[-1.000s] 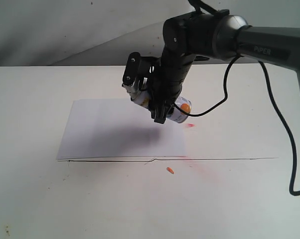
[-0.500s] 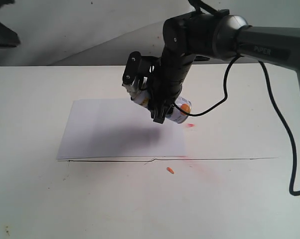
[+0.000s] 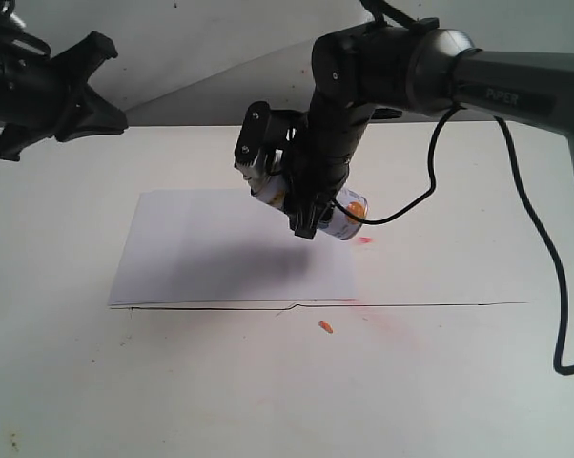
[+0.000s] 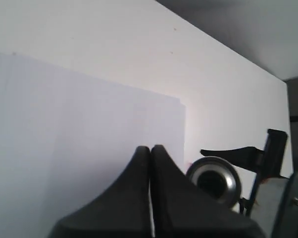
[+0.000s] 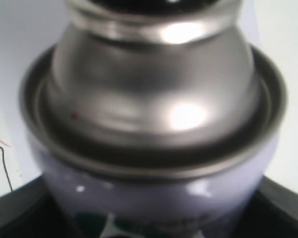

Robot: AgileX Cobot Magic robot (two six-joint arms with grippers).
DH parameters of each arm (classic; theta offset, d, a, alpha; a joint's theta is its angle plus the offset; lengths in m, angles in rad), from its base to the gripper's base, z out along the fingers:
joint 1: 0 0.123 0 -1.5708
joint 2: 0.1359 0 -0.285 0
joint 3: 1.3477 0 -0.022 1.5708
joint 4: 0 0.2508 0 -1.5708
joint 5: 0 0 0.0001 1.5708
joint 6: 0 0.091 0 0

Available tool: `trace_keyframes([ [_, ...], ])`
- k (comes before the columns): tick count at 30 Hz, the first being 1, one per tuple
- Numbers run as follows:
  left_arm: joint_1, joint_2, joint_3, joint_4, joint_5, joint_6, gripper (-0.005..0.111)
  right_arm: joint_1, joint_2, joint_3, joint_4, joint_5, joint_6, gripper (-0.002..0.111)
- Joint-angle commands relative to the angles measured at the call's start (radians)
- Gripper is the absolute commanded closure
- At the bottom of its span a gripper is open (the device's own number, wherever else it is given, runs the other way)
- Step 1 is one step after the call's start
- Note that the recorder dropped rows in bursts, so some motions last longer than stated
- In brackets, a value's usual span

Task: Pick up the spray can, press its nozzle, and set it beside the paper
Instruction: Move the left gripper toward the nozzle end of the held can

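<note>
1. white tabletop (image 3: 459, 382) filled the scene under a grey wall, with the paper (image 3: 201, 248) lying flat at its middle.
2. the right gripper (image 3: 314, 216) was clenched around the spray can (image 3: 349, 212), holding it tilted in the air over the paper's far right corner.
3. the can's silver dome filled the right wrist view; the nozzle (image 5: 139, 4) was mostly cut off there, and nothing was seen pressing it.
4. the left gripper (image 4: 150, 148) had its fingers closed together on nothing and sat well apart, at the far left.
5. a reddish mark (image 3: 363, 239) lay right of the paper and an orange speck just in front of its near edge.
6. lifting looked done; whether the nozzle was pressed could not be told, and setting the can down beside the paper remained.
</note>
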Motion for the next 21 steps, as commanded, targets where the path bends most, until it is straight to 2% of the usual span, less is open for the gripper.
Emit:
trace_keyframes([
  [1,-0.002,0.095,-0.099,-0.191,0.17,0.174,0.107,0.002,-0.011,-0.011,-0.042,-0.016,-0.066,0.108],
  [9,-0.003,0.302,-0.307,-0.215,0.453,0.174,0.107,0.002,-0.008,-0.011,-0.104,-0.04,-0.063,0.108],
  [17,-0.034,0.366,-0.379,-0.171,0.547,0.168,0.107,0.002,0.032,-0.011,-0.173,-0.052,-0.026,0.108],
  [21,-0.044,0.39,-0.399,-0.14,0.548,0.156,0.107,0.002,0.035,-0.011,-0.188,-0.083,-0.012,0.108],
])
